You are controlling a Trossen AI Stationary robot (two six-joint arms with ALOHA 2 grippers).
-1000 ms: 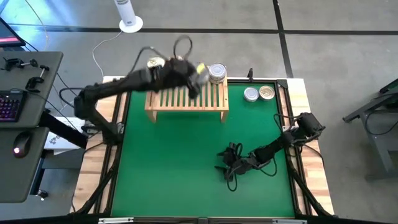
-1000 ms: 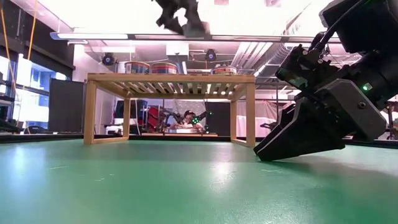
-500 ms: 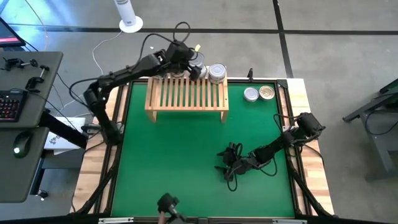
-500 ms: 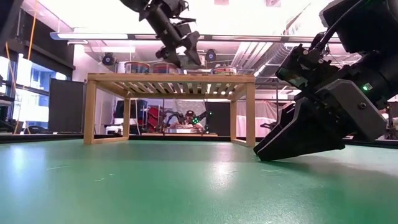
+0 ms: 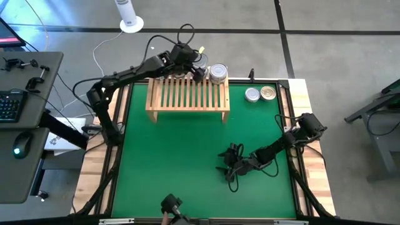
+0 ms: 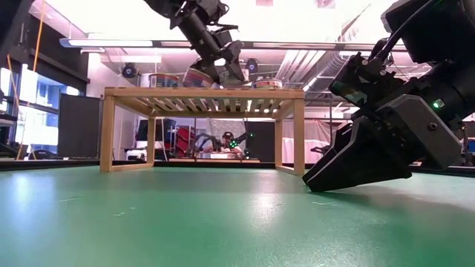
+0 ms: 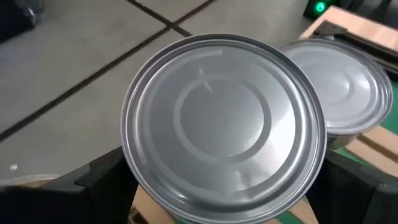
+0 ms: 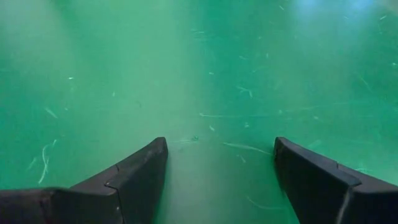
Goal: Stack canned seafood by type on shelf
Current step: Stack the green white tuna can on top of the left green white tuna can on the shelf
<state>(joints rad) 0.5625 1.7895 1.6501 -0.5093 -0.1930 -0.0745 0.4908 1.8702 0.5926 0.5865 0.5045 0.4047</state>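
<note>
Left wrist view shows my left gripper (image 7: 217,180) with fingers spread wide around a silver-grey tin (image 7: 224,127), apparently clamped on it, over the shelf's (image 5: 187,100) back edge beside another silver tin (image 7: 348,87). From above, a single tin stands at the rack's far right corner, and two tins (image 5: 260,94) wait on the green mat (image 5: 175,162). I judge sorting is mostly done. My right gripper (image 8: 217,180) rests on the mat, jaws apart, empty.

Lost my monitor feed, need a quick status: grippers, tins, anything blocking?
Left gripper astride a silver tin at the shelf back edge. Right gripper open, empty, on the green mat. Nothing blocking.
</note>
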